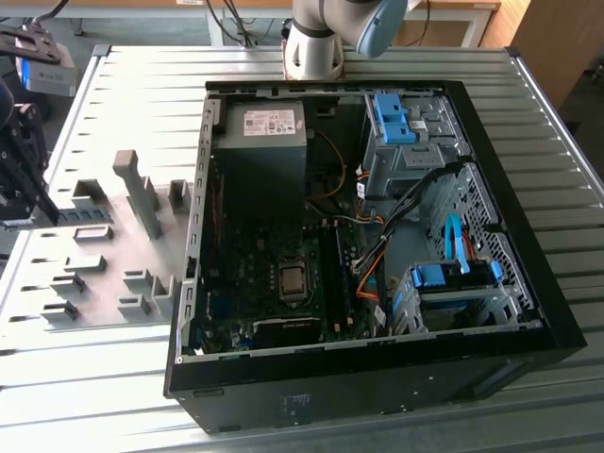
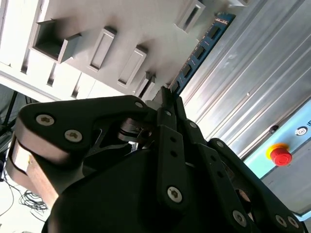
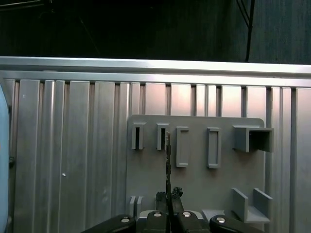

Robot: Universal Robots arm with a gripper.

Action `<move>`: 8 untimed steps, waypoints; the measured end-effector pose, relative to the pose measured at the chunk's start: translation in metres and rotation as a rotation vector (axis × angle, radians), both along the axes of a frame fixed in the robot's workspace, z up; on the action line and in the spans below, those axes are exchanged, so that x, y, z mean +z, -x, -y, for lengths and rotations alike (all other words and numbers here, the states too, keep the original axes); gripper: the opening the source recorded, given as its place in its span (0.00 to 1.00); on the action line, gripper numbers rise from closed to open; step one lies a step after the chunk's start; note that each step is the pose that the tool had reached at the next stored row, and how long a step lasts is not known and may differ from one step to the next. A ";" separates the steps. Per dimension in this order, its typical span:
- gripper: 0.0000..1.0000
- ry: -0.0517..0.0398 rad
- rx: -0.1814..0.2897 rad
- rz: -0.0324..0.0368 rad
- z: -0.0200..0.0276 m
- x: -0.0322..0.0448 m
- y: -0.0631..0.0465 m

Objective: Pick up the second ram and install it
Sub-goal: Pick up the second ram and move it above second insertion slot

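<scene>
Where the first wrist view caught it edge-on, the second ram [image 3: 168, 155] was a thin dark line running straight out from between the fingertips. Second wrist view gave its flat side [image 2: 199, 48]: blue-green board, dark chips in a row. Long axis was in line with the gripper [image 3: 168, 195], near end pinched, far end free. Jaws were closed on that near end, one finger on each face.

Ram was over the grey fixture plate [image 3: 204, 189], passing between the slot blocks [image 3: 182, 145]. Couldn't tell whether its lower edge was clear of the plate or touching it.

In the exterior view the stick [image 1: 83, 215] lay roughly left-right over the plate on the ribbed table [image 1: 94, 396], at that view's left. The open computer case [image 1: 377, 377] sat to that view's right, well apart from the ram. Memory slots [image 1: 332, 274] ran near-to-far on the board. Judgement: ram axis and slot axis were crossed, close to a right angle, so heading was the mismatch that mattered, more than the gap.
</scene>
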State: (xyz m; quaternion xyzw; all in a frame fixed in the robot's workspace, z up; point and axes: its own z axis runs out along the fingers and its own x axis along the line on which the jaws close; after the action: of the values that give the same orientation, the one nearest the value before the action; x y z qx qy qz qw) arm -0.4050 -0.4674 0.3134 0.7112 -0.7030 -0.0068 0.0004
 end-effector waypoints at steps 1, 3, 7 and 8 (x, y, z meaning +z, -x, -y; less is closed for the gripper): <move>0.14 0.0000 0.000 0.0000 -0.0001 0.0018 0.000; 0.14 0.0000 0.000 0.0000 -0.0001 0.0056 0.000; 0.14 -0.0001 0.000 0.0000 -0.0003 0.0131 0.000; 0.14 0.0000 0.000 0.0000 -0.0003 0.0152 0.000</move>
State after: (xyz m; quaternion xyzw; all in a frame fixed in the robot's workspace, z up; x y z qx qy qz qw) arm -0.4050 -0.4671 0.3286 0.7112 -0.7030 -0.0068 0.0004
